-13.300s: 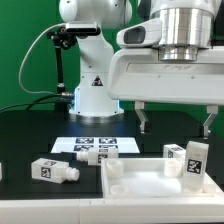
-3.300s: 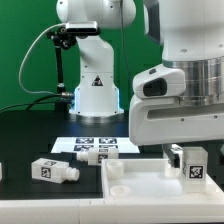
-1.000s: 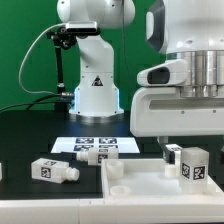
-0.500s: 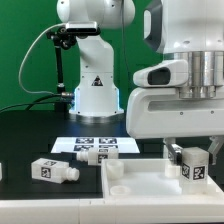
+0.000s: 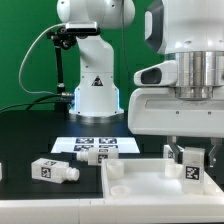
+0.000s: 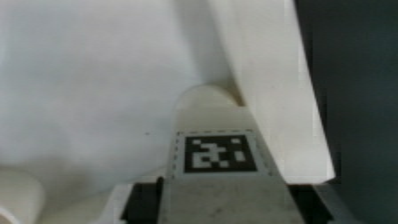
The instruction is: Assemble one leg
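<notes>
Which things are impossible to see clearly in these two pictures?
- Leg's peg: hidden in both views.
- Panel: cut off by the exterior view's edge.
- Wrist view: blurred; only the leg's tag is readable.

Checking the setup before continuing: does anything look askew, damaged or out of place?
Nothing stands out. The gripper straddles an upright leg on the white panel; three more legs lie on the table.
</notes>
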Robot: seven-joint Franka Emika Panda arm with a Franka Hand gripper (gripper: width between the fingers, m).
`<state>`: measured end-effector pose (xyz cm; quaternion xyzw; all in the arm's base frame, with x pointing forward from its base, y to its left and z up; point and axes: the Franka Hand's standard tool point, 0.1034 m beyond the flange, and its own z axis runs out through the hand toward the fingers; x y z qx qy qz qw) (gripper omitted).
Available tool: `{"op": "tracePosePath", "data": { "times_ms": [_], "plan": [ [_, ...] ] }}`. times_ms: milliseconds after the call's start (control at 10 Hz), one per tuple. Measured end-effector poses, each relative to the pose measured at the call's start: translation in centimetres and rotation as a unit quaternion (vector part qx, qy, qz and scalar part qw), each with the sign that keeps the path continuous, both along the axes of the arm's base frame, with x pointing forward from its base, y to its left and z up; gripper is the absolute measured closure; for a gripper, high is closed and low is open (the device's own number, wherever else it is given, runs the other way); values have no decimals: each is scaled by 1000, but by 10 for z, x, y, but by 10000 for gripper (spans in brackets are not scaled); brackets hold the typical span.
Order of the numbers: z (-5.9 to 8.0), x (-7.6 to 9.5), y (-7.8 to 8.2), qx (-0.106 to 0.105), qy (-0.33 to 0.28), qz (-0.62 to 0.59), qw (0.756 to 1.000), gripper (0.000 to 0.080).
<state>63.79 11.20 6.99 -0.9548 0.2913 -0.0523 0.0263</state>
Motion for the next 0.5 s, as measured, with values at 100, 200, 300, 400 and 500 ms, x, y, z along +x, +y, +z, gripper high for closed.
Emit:
{"op": "tracePosePath", "data": {
  "times_ms": [100, 200, 300, 400, 500],
  "plan": [
    [0, 1, 0, 10, 6, -88, 996, 515],
    [0, 2, 1, 20, 10, -185, 982, 515],
    [0, 2, 2, 30, 11, -293, 956, 515],
    [0, 2, 2, 40, 7, -369, 928, 515],
    [0, 1, 2, 39, 2, -369, 928, 515]
  ]
}}
